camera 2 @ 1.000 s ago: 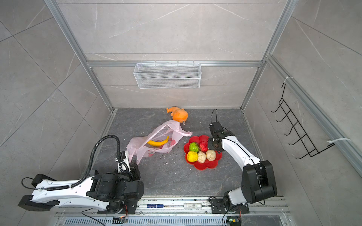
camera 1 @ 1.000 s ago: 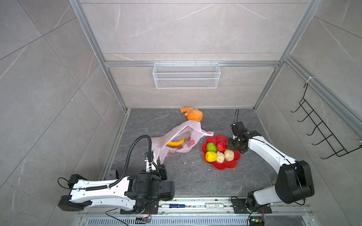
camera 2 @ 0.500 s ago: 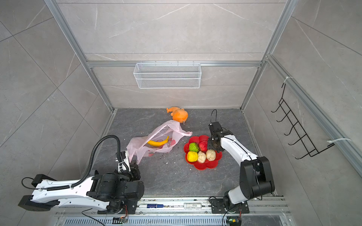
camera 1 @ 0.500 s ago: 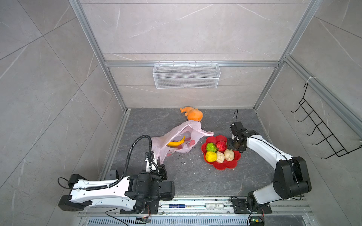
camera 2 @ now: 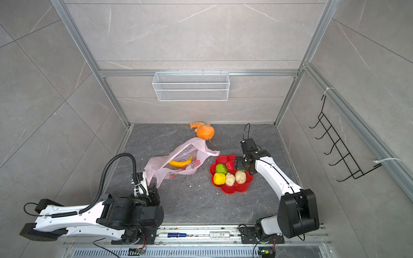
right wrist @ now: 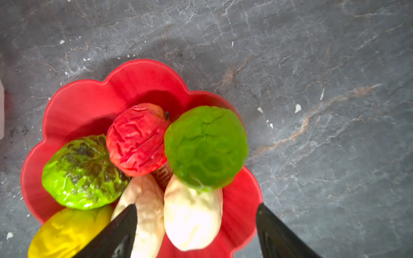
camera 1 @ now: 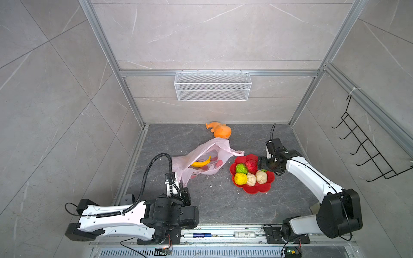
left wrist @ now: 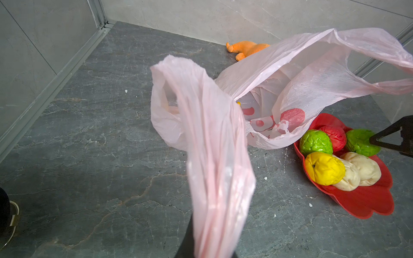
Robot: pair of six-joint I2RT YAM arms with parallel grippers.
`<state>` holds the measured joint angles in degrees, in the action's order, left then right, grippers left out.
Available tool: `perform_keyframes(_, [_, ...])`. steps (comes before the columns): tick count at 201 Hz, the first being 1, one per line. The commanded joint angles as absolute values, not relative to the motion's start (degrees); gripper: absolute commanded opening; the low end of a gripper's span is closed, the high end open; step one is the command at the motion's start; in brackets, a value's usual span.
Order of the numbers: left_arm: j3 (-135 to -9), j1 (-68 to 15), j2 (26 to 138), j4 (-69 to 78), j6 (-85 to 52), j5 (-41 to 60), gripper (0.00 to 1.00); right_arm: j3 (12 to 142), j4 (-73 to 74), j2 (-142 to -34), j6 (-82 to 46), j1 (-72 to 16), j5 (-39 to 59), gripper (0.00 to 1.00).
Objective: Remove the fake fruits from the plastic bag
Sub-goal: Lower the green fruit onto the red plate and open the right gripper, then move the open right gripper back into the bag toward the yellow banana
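The pale-pink plastic bag point(camera 1: 202, 154) lies open on the floor with a yellow banana point(camera 1: 201, 162) inside. My left gripper point(camera 1: 182, 187) is shut on one handle loop point(left wrist: 210, 156), which stretches up from the jaws. On the red flower-shaped plate point(camera 1: 263, 189) rest a red ball point(right wrist: 137, 139), a green ball point(right wrist: 82, 172), a yellow ball point(right wrist: 67, 232) and two beige lumps point(right wrist: 192, 214). My right gripper point(right wrist: 196, 205) hangs open over the plate's far side. A second green ball point(right wrist: 205, 145), blurred, lies beyond its fingers and free of them.
An orange plush toy point(camera 1: 220, 131) lies at the back of the floor behind the bag. A white wire basket point(camera 1: 212, 86) hangs on the back wall and a black hook rack point(camera 1: 366, 147) on the right wall. Small white crumbs dot the floor.
My right gripper's jaws have spread wider over the plate and the green ball is out of them. The left arm and the bag have not moved.
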<state>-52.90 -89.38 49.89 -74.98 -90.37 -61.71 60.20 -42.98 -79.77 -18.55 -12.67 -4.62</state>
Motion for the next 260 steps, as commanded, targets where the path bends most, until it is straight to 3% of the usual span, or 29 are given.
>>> perform_keyframes(1, [-54.58, -89.73, 48.70, -76.88, -89.48, -59.79, 0.00, 61.23, -47.39, -75.71, -17.80, -12.65, -3.35, 0.87])
perform_keyframes(22, [-54.30, -89.65, 48.12, -79.15, -91.69, -56.38, 0.00, 62.02, -50.34, -71.51, -17.59, -13.03, -2.62, 0.87])
perform_keyframes(46, [-53.89, -89.74, 48.18, -81.52, -94.45, -51.38, 0.00, 63.57, -53.22, -66.02, -17.09, -15.84, -0.83, 0.81])
perform_keyframes(86, [-52.88, -89.71, 49.89, -82.93, -98.40, -44.27, 0.00, 69.70, -54.54, -59.04, -18.54, -30.41, -2.83, 0.60])
perform_keyframes(114, [-52.04, -89.67, 52.46, -80.81, -99.15, -42.96, 0.00, 72.33, -48.70, -59.67, -21.39, -39.04, 1.61, 0.44])
perform_keyframes(173, [-52.59, -89.70, 59.43, -78.73, -102.61, -43.86, 0.00, 74.57, -29.62, -78.33, -25.14, -56.82, 3.32, 0.39])
perform_keyframes(260, [-54.07, -91.48, 59.03, -79.37, -105.38, -46.34, 0.00, 80.89, -22.88, -103.04, -30.08, -57.09, -1.92, 0.32])
